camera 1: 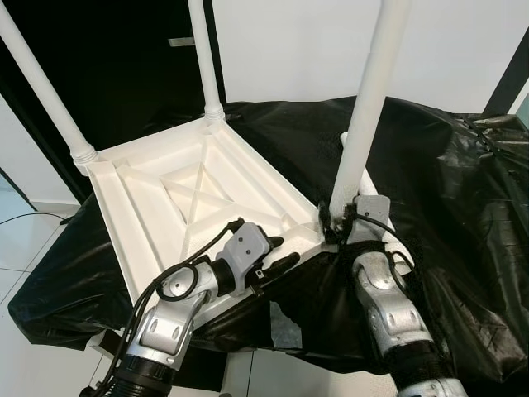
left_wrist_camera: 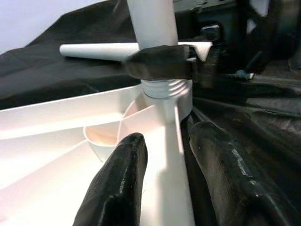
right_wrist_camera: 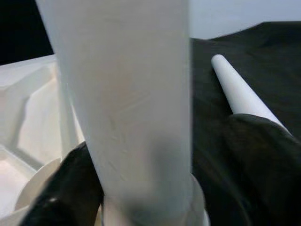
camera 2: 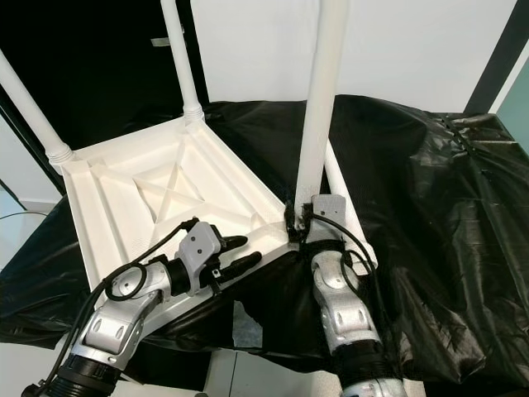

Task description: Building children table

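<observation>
Black plastic sheet (camera 1: 463, 190) covers the work surface, filling most of the head view from 9 to 4 o'clock. On it, left of centre, lies the white tabletop (camera 1: 165, 207) upside down, ribbed underside up w/ an X brace in the middle.

Three legs stand up from its corners: one at 10 o'clock (camera 1: 41, 91), one at 12 o'clock (camera 1: 204, 58), and the near-right leg (camera 1: 368, 107) at approx 1 o'clock, rising out of frame. A fourth leg (right_wrist_camera: 237, 89) lies loose on the sheet just beyond the near-right corner, not attached.

Right arm comes up from 5 o'clock; right gripper (camera 1: 340, 222) sits at the base of the near-right leg, fingers (right_wrist_camera: 75, 183) open on either side of it just above the threaded collar. In the left wrist view one black finger crosses the leg right over the screw threads.

Left arm comes up from 7 o'clock; left gripper (camera 1: 281, 252) is at the tabletop's near edge, approx centre frame, pointing toward that same corner. Its fingers (left_wrist_camera: 117, 183) are narrowly apart, straddling the tabletop rim, one inside the frame and one outside over the sheet; can't tell whether they press on it.
</observation>
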`<state>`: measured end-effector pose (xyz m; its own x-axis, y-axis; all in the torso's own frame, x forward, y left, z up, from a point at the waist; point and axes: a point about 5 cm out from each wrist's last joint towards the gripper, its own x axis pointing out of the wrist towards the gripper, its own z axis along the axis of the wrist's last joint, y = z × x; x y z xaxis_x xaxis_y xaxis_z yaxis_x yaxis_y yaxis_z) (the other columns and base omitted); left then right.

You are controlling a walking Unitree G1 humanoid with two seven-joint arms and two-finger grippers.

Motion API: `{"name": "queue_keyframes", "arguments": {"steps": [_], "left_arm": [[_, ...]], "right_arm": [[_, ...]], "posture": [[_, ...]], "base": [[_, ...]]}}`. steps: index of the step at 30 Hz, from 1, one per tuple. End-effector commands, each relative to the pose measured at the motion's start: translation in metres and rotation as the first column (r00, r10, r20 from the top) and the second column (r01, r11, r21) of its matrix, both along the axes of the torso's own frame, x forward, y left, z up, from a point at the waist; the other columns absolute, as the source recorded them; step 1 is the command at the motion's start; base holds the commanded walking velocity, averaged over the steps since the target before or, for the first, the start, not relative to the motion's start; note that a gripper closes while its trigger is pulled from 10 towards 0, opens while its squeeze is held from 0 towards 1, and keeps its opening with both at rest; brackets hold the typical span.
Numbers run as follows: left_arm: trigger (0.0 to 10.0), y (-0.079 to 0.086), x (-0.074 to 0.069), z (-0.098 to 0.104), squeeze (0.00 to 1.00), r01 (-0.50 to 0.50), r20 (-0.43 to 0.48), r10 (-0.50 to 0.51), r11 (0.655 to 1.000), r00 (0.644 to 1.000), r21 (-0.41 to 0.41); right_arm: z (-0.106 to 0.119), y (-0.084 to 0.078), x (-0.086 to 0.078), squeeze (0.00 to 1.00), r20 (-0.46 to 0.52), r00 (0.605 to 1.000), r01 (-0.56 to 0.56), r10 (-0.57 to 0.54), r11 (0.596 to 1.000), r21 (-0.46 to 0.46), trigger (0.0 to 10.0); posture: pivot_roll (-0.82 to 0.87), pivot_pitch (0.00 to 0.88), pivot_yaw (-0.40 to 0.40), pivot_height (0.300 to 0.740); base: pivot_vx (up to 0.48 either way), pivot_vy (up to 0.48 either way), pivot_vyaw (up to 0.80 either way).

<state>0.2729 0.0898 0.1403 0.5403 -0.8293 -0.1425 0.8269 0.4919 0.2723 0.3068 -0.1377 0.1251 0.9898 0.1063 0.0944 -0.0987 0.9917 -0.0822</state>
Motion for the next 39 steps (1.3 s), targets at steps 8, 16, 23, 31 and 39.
{"name": "queue_keyframes", "arguments": {"steps": [8,16,23,31,39], "left_arm": [[10.0,0.010,0.005,0.005,0.00,-0.116,0.046,0.116,0.993,0.992,-0.001],[10.0,0.006,0.010,0.007,0.00,-0.105,0.064,0.105,0.994,0.992,-0.001],[10.0,0.006,0.013,0.009,0.00,-0.115,0.080,0.115,0.993,0.990,-0.004],[10.0,0.006,0.016,0.012,0.00,-0.139,0.100,0.138,0.990,0.985,-0.002],[10.0,0.009,0.013,0.009,0.00,-0.161,0.093,0.160,0.987,0.983,-0.004]], "right_arm": [[0.002,-0.027,-0.009,0.00,-0.013,0.953,-0.304,0.304,0.953,-0.011,10.0],[0.008,-0.026,0.016,0.00,-0.080,0.874,-0.485,0.480,0.871,-0.075,10.0],[0.013,-0.019,0.030,0.00,-0.100,0.834,-0.550,0.543,0.831,-0.078,10.0],[0.013,-0.010,0.039,0.00,-0.135,0.784,-0.619,0.605,0.777,-0.113,0.0],[-0.004,-0.022,0.036,0.00,-0.180,0.858,-0.504,0.482,0.857,-0.108,0.0]], "posture": [[0.03,0.000,0.022,0.740],[0.03,0.000,0.014,0.740],[0.04,0.000,0.005,0.740],[0.08,0.000,-0.022,0.740],[0.08,0.000,-0.026,0.740]], "base": [[0.000,0.000,0.00],[0.000,0.000,0.00],[0.000,0.000,0.00],[0.000,0.000,0.00],[0.000,0.000,0.00]]}}
